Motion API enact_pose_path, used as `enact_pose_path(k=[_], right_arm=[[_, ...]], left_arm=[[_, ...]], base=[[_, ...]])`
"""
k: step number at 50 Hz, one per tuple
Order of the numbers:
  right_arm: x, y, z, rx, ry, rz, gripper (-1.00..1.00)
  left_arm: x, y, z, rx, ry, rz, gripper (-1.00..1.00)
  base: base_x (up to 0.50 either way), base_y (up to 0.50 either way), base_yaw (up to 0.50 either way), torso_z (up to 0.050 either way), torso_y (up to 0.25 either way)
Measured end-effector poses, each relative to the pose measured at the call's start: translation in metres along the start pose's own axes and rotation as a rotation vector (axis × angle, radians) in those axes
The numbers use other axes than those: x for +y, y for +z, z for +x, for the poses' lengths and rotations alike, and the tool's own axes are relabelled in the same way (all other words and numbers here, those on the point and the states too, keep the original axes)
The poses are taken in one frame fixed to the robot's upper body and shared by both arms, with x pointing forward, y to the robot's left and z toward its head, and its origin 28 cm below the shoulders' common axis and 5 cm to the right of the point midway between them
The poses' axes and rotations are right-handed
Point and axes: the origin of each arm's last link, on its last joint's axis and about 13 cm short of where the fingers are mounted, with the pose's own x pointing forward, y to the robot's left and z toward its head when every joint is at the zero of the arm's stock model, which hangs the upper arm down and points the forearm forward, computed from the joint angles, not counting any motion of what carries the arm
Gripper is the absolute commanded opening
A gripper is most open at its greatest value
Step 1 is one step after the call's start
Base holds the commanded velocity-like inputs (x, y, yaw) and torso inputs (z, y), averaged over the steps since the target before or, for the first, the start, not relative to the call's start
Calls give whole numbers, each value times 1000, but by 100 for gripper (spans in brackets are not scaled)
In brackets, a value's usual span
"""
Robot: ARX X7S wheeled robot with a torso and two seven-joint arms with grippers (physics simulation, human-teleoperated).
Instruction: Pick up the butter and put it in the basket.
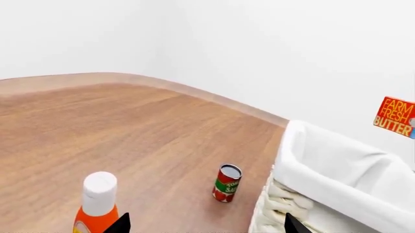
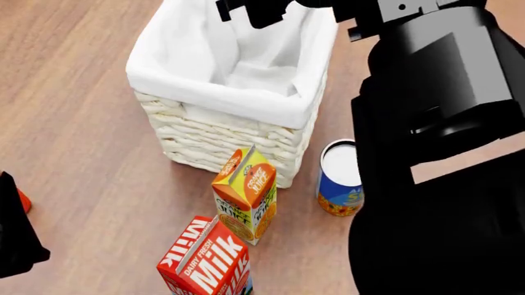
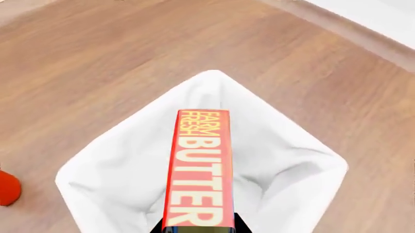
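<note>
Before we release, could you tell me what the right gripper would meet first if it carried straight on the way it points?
Probably the basket's white liner: the right gripper holds the butter pointing into the opening.

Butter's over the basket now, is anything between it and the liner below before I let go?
Nothing visible. In the right wrist view the butter hangs over the open mouth of the basket, held in the right gripper, and only bare white liner shows beneath it. The cartons and cans stand outside the basket.
</note>
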Motion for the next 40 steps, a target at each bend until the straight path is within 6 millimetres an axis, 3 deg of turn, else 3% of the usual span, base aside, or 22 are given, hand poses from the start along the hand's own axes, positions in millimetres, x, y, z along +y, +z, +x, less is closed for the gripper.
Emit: enact_pose_path(k=[40], right_arm=[[7,-14,7,102,62,46,-100]], left_arm=[[-4,6,-7,8,-7,-6,100]], base=[[0,0,0,1,1]])
